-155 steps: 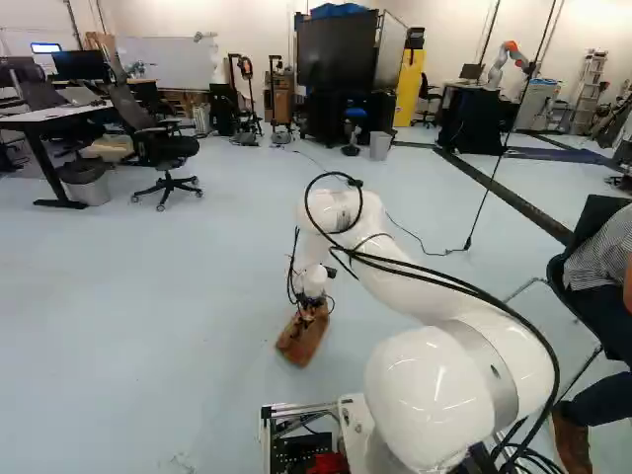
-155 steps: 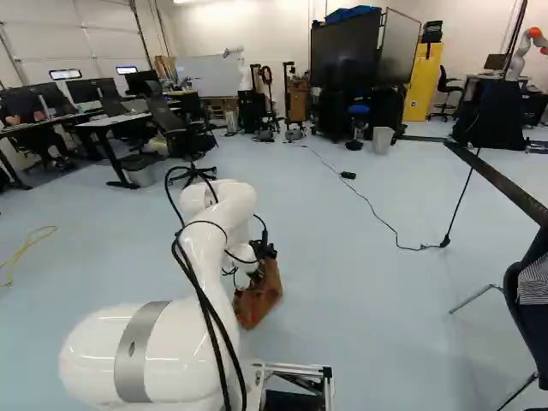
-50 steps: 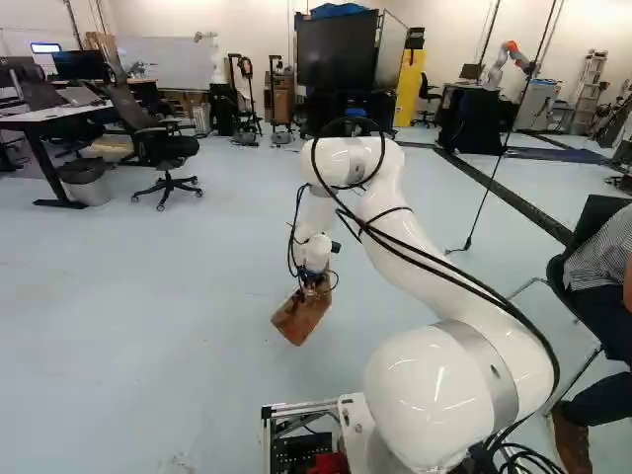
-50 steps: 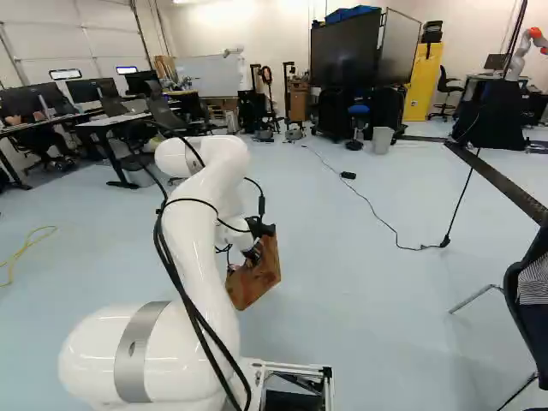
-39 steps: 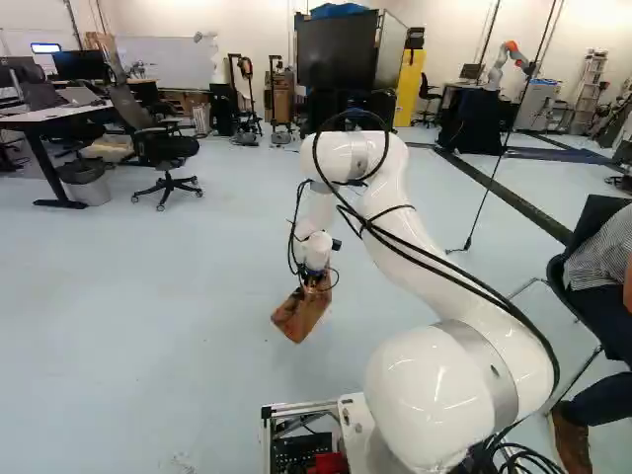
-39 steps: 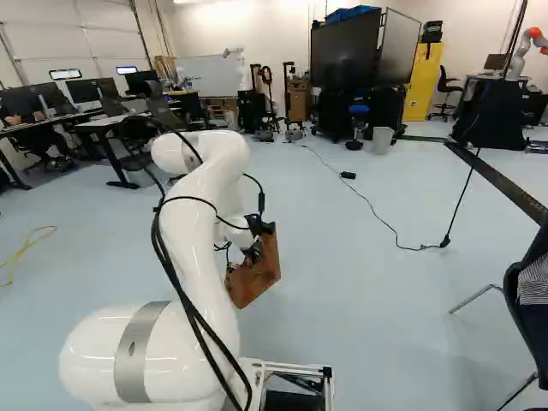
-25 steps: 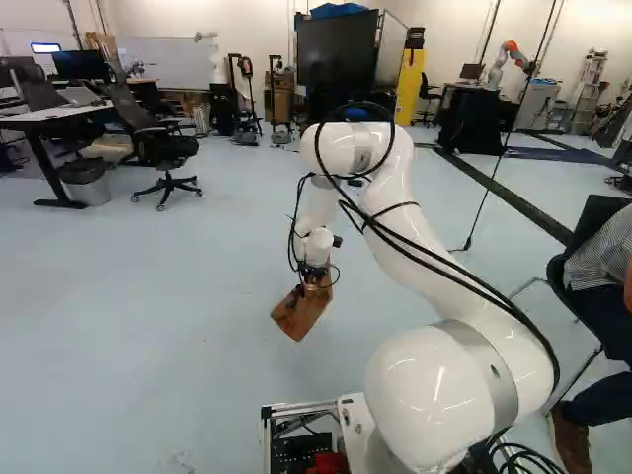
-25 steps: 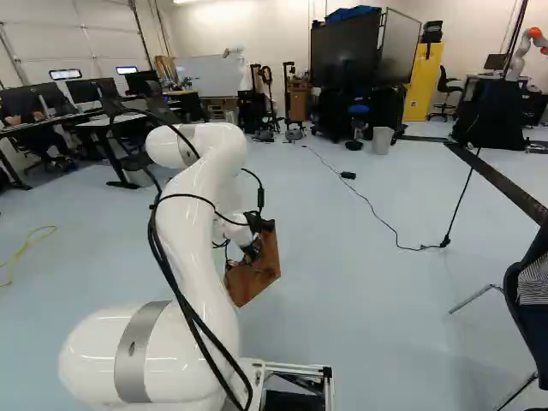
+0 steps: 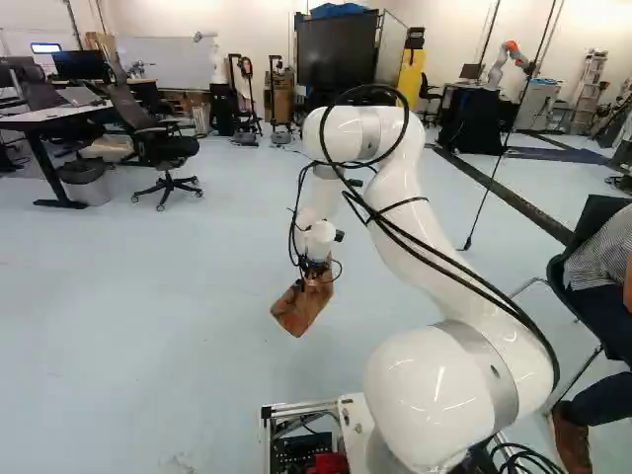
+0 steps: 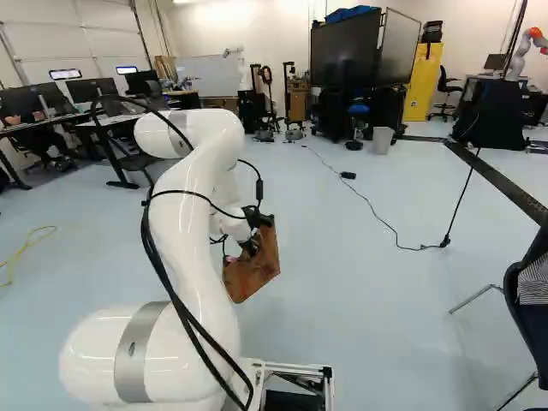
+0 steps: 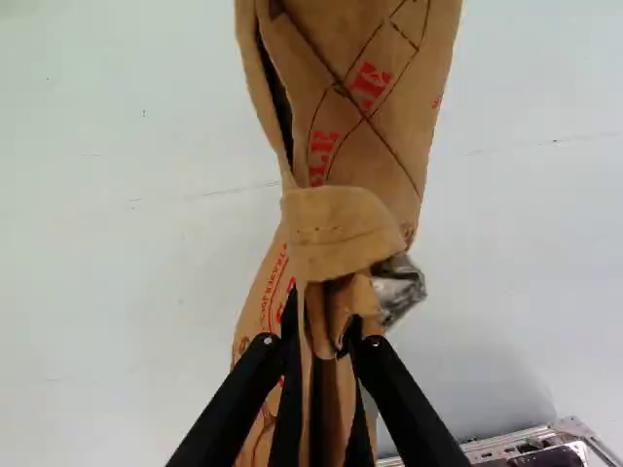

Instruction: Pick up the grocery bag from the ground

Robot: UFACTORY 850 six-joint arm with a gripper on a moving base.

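Note:
In the left base view my gripper [image 9: 315, 271] holds the top of the brown paper grocery bag [image 9: 299, 309], which hangs tilted below it. From the right base view, the bag [image 10: 253, 272] looks raised off the floor, though its height is hard to judge. The wrist view has the gripper [image 11: 321, 345] with crumpled paper pinched between its two fingers. Brown paper [image 11: 375, 117] with red print spreads ahead of and under them, and a small shiny silvery piece [image 11: 399, 289] sticks out beside the pinched fold.
A seated person's leg and a dark chair [image 9: 583, 257] are close on the arm's right side. Black cable [image 10: 377, 214] crosses the floor farther ahead. An office chair [image 9: 163, 148] and desk stand at the far left. Another robot [image 9: 509, 59] is at the back right.
Over these moments the arm has risen, its elbow bulging higher, and the bag has moved up with the gripper. The fingers' grip looks unchanged. The base has stayed put.

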